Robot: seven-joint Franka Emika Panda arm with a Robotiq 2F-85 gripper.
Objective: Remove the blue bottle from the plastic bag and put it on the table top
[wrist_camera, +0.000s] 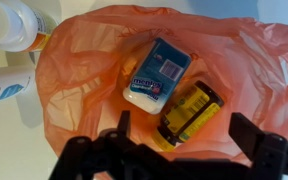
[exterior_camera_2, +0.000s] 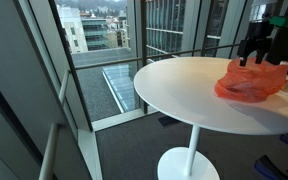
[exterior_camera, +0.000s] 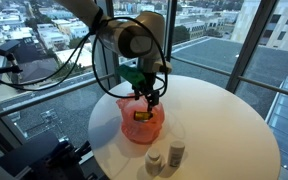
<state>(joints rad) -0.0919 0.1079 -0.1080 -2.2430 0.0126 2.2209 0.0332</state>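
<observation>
An orange plastic bag (wrist_camera: 234,70) lies open on the round white table (exterior_camera: 224,120). Inside it lie a blue and white bottle (wrist_camera: 156,72) and a dark bottle with a yellow label (wrist_camera: 189,115). My gripper (wrist_camera: 184,140) hangs open just above the bag, its fingers to either side of the dark bottle and holding nothing. In both exterior views the gripper (exterior_camera: 147,95) (exterior_camera_2: 254,50) sits over the bag (exterior_camera: 142,122) (exterior_camera_2: 249,82).
Two white bottles (exterior_camera: 165,157) stand on the table beside the bag; they show at the wrist view's upper left (wrist_camera: 9,45). The table is near glass windows, with its edge close to the bag.
</observation>
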